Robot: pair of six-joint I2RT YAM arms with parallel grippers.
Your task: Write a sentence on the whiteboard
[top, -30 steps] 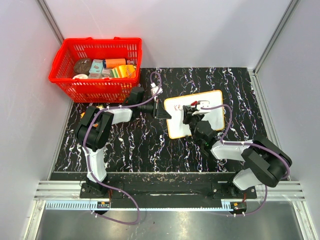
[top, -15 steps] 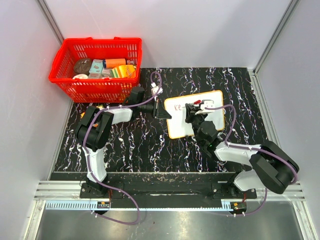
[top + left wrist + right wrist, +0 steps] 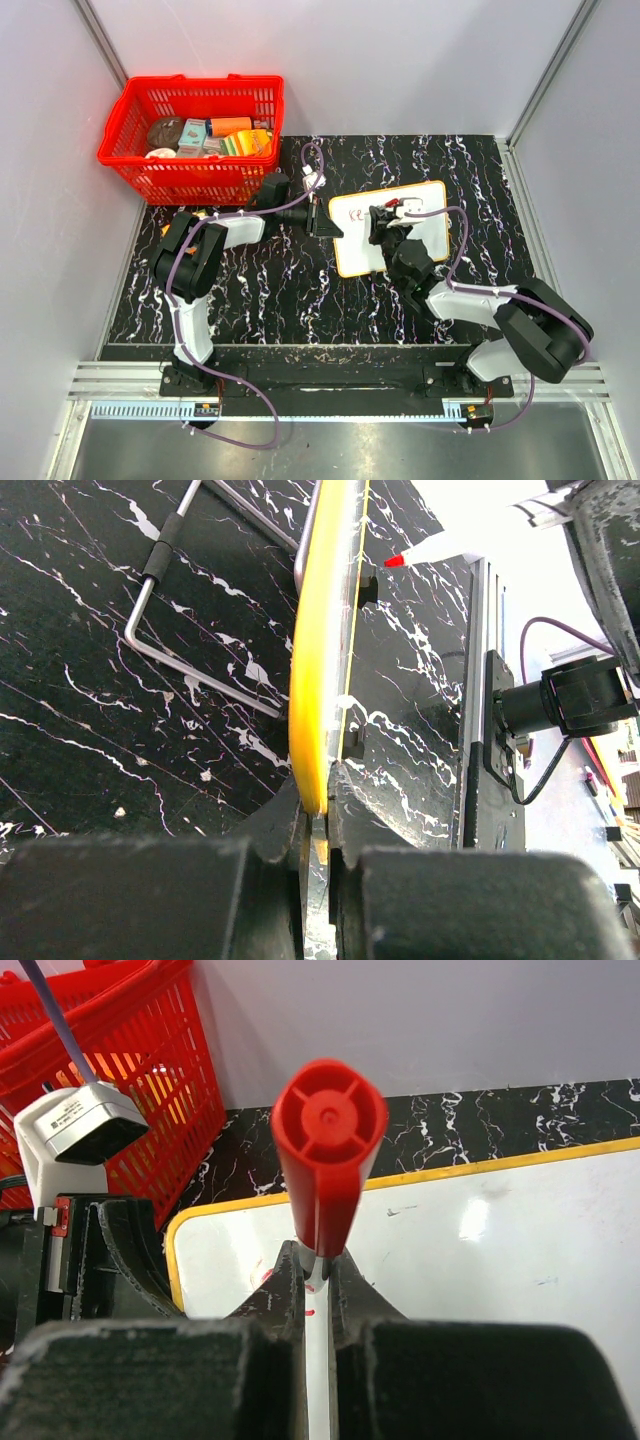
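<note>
Reaching over black marbled table [image 3: 260, 300], left pincer [image 3: 318, 815] clamps whiteboard [image 3: 352, 252], right pincer [image 3: 316, 1272] clamps marker [image 3: 328, 1135].

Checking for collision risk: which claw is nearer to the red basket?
Left. The left claw grips the whiteboard by its left edge, just off the red basket's near right corner. The right claw holds a red marker over the whiteboard, farther to the right.
</note>
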